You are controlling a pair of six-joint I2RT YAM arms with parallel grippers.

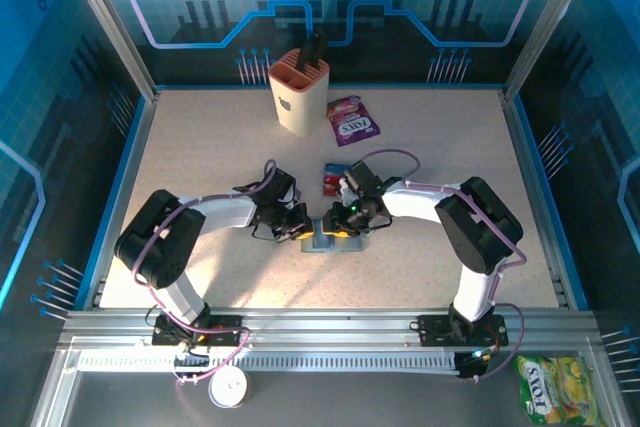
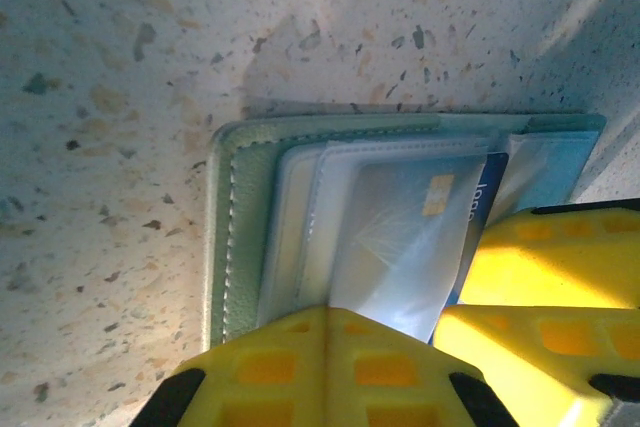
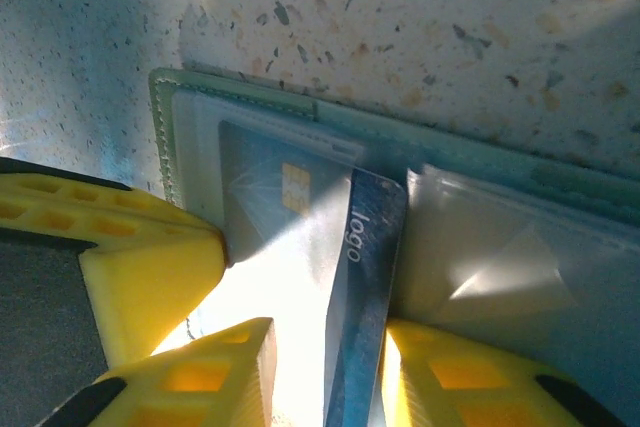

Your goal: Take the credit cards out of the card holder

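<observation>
Top view: card holder is seen flat on the table, centrally; left wrist view: left gripper is pressed together upon its sleeves; right wrist view: right gripper is held parted astride a blue card partly out of its sleeve.

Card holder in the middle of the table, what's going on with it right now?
Both arms are working on the card holder, which lies open on the table. The left claw, shut, sits on its clear sleeves, apparently pinning it down. The right claw has a finger on either side of a blue card that is partly out of its sleeve, though a gap shows, so it is not clearly gripped. Some loose cards lie on the table just beyond.
</observation>
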